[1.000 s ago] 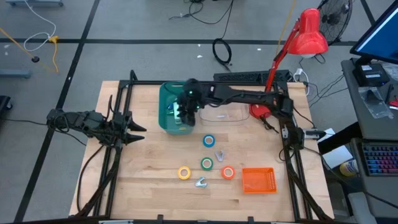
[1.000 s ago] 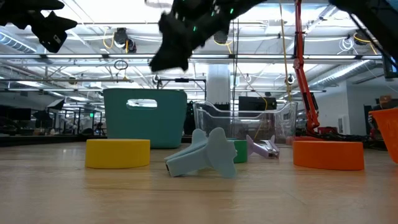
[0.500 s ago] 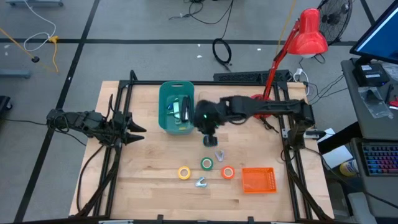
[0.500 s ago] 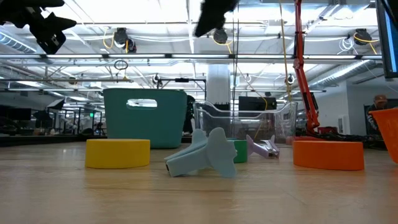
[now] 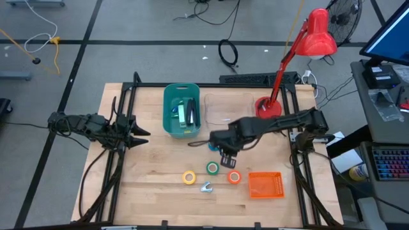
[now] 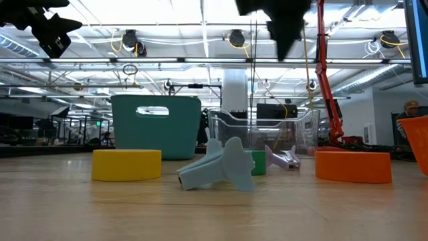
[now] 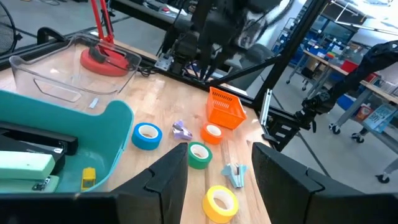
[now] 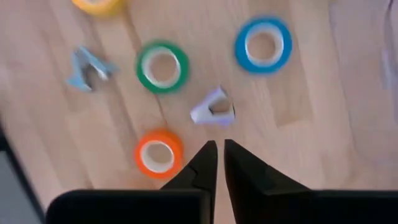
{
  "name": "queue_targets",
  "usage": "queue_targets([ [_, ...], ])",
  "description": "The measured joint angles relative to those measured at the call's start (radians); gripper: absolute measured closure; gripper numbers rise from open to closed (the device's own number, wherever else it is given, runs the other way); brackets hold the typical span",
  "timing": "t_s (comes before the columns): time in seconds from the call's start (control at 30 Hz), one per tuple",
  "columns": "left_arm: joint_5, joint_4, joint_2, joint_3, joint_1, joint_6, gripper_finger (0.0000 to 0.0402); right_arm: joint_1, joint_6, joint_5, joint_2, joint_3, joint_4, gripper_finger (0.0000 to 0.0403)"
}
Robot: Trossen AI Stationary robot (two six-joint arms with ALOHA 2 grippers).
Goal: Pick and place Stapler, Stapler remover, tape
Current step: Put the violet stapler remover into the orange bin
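Four tape rolls lie flat on the table: blue (image 8: 264,45), green (image 8: 161,66), orange (image 8: 157,154) and yellow (image 5: 189,177). A purple stapler remover (image 8: 214,109) lies between them, and a blue-grey one (image 5: 206,187) lies near the yellow roll. Staplers (image 7: 31,165) lie inside the teal bin (image 5: 181,110). My right gripper (image 8: 218,144) hovers shut above the table, just beside the purple remover, touching nothing. My left gripper (image 7: 217,163) waits open at the table's left edge, raised.
An orange basket (image 5: 264,184) stands near the table's right near corner. A clear container (image 5: 229,110) sits to the right of the teal bin, and a red lamp base (image 5: 268,107) stands beyond it. Bare wood lies on the left and near sides.
My right gripper has swung away from above the teal bin toward the table's right and near edge. It now hangs over the cluster of tape rolls, by the purple remover. The things on the table have stayed where they were.
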Motion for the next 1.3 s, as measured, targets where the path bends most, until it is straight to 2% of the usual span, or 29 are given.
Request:
queue_targets([
  [0.2, 0.0, 0.0, 0.0, 0.0, 0.0, 0.0, 0.0222, 0.032, 0.129, -0.008, -0.083, -0.259, 0.169, 0.0365],
  [0.27, 0.0, 0.0, 0.0, 0.0, 0.0, 0.0, 0.0222, 0.028, 0.174, -0.028, -0.104, -0.347, 0.287, 0.0354],
  [0.43, -0.002, 0.0, 0.0, 0.0, 0.0, 0.0, 0.0222, 0.002, 0.332, -0.032, -0.179, -0.53, 0.496, 0.031],
  [0.5, -0.004, -0.002, 0.0, 0.0, 0.0, 0.0, 0.0222, -0.017, 0.406, -0.033, -0.199, -0.589, 0.528, 0.029],
  [0.67, -0.011, -0.003, 0.0, 0.0, 0.0, 0.001, 0.0222, -0.071, 0.505, -0.171, -0.202, -0.691, 0.678, 0.0255],
  [0.8, -0.027, -0.007, 0.0, 0.0, 0.0, 0.007, 0.0222, -0.096, 0.532, -0.213, -0.168, -0.73, 0.787, 0.0251],
  [1.07, -0.101, -0.009, 0.0, 0.0, 0.0, 0.014, 0.0222, -0.131, 0.542, -0.187, -0.165, -0.735, 0.798, 0.0265],
  [1.3, -0.113, -0.009, 0.0, 0.0, 0.0, 0.01, 0.0222, -0.129, 0.568, -0.182, -0.165, -0.735, 0.757, 0.0265],
])
